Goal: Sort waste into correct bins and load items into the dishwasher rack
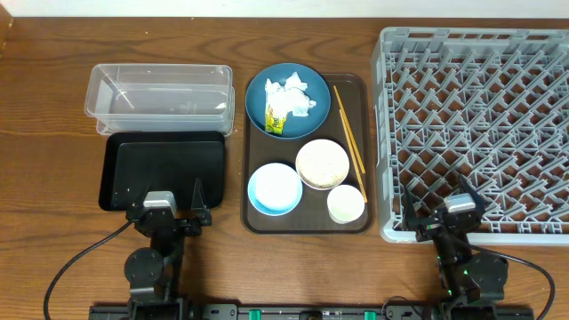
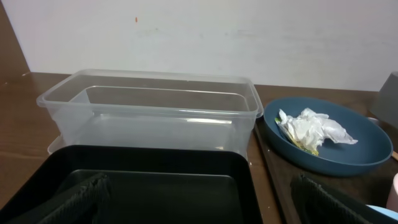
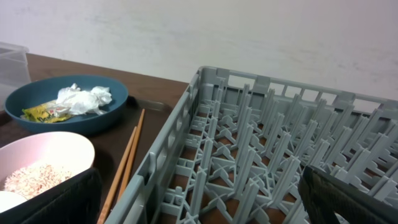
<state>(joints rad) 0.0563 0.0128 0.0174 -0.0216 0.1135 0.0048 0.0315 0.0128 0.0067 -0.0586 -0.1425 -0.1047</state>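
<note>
Overhead: the rack [image 1: 480,107] fills the right side of the table, from the far edge nearly to the near edge. Mid-table sits the brown tray [image 1: 354,93]. On it, toward the far edge, is the dark-blue plate [image 1: 260,89], holding the crumpled tissue [image 1: 293,93] and the yellow wrapper [image 1: 276,123]. The chopsticks [image 1: 348,133] lie along the tray's right side. The cream bowl [image 1: 302,151] with rice [image 1: 322,164] is mid-tray. The light-blue bowl [image 1: 275,189] and white cup [image 1: 346,204] sit toward the near edge. Left of the brown tray, toward the far edge, is the clear tub [image 1: 160,93], with the black tray [image 1: 164,164] just beside it on the near side. At the near edge, the left gripper [image 1: 166,200] hangs over the black tray's near rim and the right gripper [image 1: 437,203] over the rack's near-left corner. Left wrist: fingers [image 2: 81,199] wide apart, nothing between them. Black tray below, tub behind it, plate with tissue off to the right. Right wrist: fingers [image 3: 59,199] wide apart, empty. Rack ahead; chopsticks, rice bowl and plate to the left.
</note>
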